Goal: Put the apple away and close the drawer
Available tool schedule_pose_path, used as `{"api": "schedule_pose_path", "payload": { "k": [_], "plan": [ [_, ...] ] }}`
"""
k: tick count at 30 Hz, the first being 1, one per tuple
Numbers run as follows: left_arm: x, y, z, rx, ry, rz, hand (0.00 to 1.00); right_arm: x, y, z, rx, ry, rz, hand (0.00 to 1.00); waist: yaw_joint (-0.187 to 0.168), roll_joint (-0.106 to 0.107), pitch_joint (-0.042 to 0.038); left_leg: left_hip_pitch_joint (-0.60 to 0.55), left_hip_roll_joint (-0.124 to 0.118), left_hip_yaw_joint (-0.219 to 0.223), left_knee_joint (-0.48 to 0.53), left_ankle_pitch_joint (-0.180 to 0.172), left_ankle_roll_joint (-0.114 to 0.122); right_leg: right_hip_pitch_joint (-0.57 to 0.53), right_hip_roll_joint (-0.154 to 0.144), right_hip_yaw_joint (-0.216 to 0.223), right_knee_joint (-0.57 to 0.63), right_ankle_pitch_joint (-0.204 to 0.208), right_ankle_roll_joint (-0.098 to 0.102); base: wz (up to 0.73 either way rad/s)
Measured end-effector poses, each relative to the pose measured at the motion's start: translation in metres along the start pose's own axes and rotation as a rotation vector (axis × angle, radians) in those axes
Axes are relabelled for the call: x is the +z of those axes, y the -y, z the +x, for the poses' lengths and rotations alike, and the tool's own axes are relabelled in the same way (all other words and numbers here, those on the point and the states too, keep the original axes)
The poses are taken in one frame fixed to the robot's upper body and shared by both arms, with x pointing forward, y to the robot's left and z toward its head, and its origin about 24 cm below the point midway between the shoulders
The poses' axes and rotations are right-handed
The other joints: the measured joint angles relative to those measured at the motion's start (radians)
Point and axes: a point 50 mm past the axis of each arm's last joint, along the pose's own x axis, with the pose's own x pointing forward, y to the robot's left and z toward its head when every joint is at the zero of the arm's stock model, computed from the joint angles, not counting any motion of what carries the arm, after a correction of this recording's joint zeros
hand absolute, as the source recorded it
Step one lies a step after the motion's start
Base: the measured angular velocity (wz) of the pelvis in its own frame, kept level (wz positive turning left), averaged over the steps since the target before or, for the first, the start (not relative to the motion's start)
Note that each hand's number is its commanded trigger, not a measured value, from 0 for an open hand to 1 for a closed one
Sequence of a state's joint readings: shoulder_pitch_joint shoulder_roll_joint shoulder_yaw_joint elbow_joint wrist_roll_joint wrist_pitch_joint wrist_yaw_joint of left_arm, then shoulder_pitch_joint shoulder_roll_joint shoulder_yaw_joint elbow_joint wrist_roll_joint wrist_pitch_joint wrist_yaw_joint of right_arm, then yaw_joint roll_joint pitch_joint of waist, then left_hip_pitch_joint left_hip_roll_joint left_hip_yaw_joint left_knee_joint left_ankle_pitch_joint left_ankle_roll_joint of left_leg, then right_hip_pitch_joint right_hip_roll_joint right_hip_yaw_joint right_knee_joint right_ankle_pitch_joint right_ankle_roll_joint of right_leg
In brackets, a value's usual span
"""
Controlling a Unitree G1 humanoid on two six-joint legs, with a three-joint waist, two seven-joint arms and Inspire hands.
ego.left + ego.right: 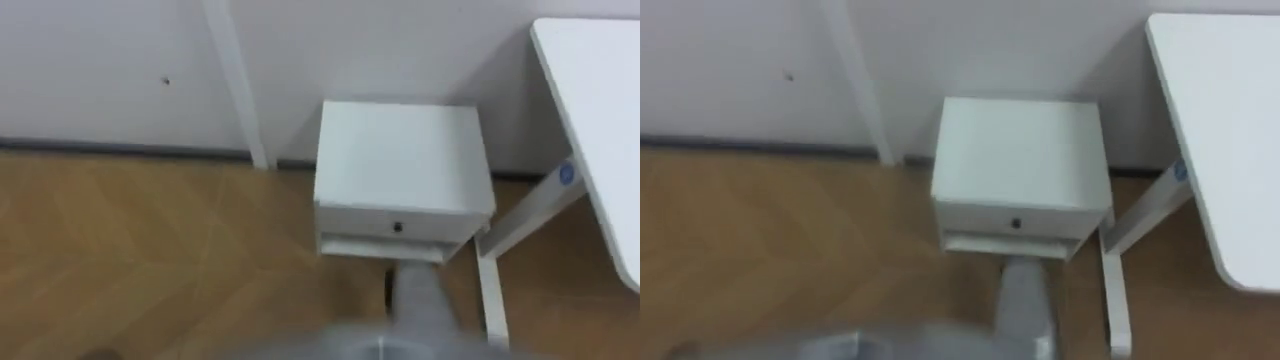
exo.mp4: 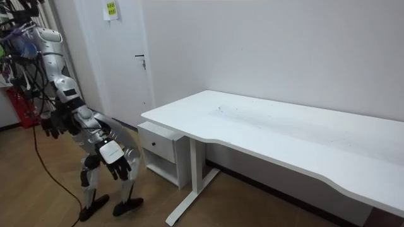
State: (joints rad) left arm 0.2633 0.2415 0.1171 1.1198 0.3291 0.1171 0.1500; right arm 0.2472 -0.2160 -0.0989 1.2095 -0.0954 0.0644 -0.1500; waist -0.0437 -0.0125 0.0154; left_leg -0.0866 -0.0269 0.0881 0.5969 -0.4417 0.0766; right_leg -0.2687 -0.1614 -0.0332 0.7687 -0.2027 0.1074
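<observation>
A small white nightstand [image 1: 400, 150] stands against the wall, directly ahead of me. Its drawer [image 1: 400, 225] sits flush with the front, a small dark knob at its middle, and an open shelf lies beneath it. No apple shows anywhere. In the room view I stand bent forward on the wooden floor, a step from the nightstand [image 2: 158, 146]. My right hand [image 2: 120, 165] hangs low by my knees, fingers relaxed and holding nothing. My left hand [image 2: 50, 126] hangs behind my hip.
A large white desk [image 1: 600, 120] reaches in from the right, its leg and foot [image 1: 490, 300] close beside the nightstand. A door [image 2: 120, 57] is in the wall at the room view's left. A red rack [image 2: 22, 104] stands behind me.
</observation>
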Motion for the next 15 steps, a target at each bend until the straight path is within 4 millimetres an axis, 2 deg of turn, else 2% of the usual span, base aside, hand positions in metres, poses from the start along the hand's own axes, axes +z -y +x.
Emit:
{"api": "schedule_pose_path", "payload": {
  "k": [1, 2, 3, 4, 5, 6, 7, 10, 15],
  "plan": [
    [0.001, 0.003, -0.001, -0.007, 0.000, -0.015, 0.00, 0.001, 0.000, 0.000, 0.000, 0.002, -0.001, 0.00, 0.008, 0.000, -0.0008, 0.014, 0.006, -0.001, -0.023, 0.008, -0.012, 0.050, 0.017, -0.008, -0.078, 0.000, -0.002, -0.10],
    [0.007, 0.009, -0.001, -0.021, 0.019, -0.026, 0.00, 0.004, 0.001, 0.000, -0.001, 0.010, -0.003, 0.00, 0.023, -0.009, -0.0058, 0.038, 0.008, 0.004, -0.090, 0.037, -0.041, 0.130, 0.038, -0.030, -0.220, 0.014, -0.011, -0.13],
    [0.013, 0.013, -0.002, -0.029, 0.040, -0.033, 0.00, 0.013, 0.002, 0.001, -0.004, 0.030, -0.003, 0.00, 0.031, -0.014, -0.0057, 0.052, 0.008, 0.010, -0.152, 0.071, -0.038, 0.184, 0.054, -0.048, -0.348, 0.029, -0.025, -0.18],
    [0.015, 0.013, -0.002, -0.030, 0.046, -0.035, 0.00, 0.016, 0.001, 0.002, -0.003, 0.038, -0.006, 0.00, 0.030, -0.016, -0.0056, 0.057, 0.009, 0.011, -0.176, 0.085, -0.035, 0.205, 0.062, -0.054, -0.403, 0.040, -0.028, -0.19],
    [0.016, 0.012, -0.001, -0.020, 0.049, -0.040, 0.00, 0.023, 0.000, 0.002, 0.004, 0.057, -0.012, 0.00, 0.026, -0.019, -0.0082, 0.067, 0.017, 0.012, -0.213, 0.107, -0.019, 0.245, 0.077, -0.061, -0.494, 0.063, -0.025, -0.09],
    [0.018, 0.010, -0.001, -0.003, 0.051, -0.048, 0.00, 0.025, -0.002, 0.002, 0.021, 0.063, -0.014, 0.00, 0.022, -0.018, -0.0128, 0.085, 0.027, 0.011, -0.246, 0.128, -0.004, 0.272, 0.093, -0.068, -0.546, 0.080, -0.032, -0.05],
    [0.018, 0.009, -0.001, 0.002, 0.052, -0.054, 0.00, 0.024, -0.003, 0.002, 0.028, 0.064, -0.015, 0.00, 0.022, -0.018, -0.0153, 0.096, 0.031, 0.012, -0.264, 0.134, -0.002, 0.282, 0.099, -0.070, -0.560, 0.084, -0.036, 0.00],
    [0.023, 0.012, -0.001, 0.004, 0.062, -0.062, 0.00, 0.022, -0.006, 0.002, 0.055, 0.048, -0.019, 0.00, 0.022, -0.007, -0.0206, 0.139, 0.048, 0.017, -0.318, 0.149, -0.021, 0.309, 0.121, -0.067, -0.586, 0.084, -0.044, -0.04],
    [0.036, 0.014, -0.002, -0.003, 0.087, -0.077, 0.00, 0.018, -0.014, 0.001, 0.113, 0.018, -0.022, 0.00, 0.021, -0.002, -0.0166, 0.177, 0.052, 0.018, -0.376, 0.171, -0.041, 0.322, 0.134, -0.052, -0.603, 0.072, -0.063, -0.05]
  ]
}}
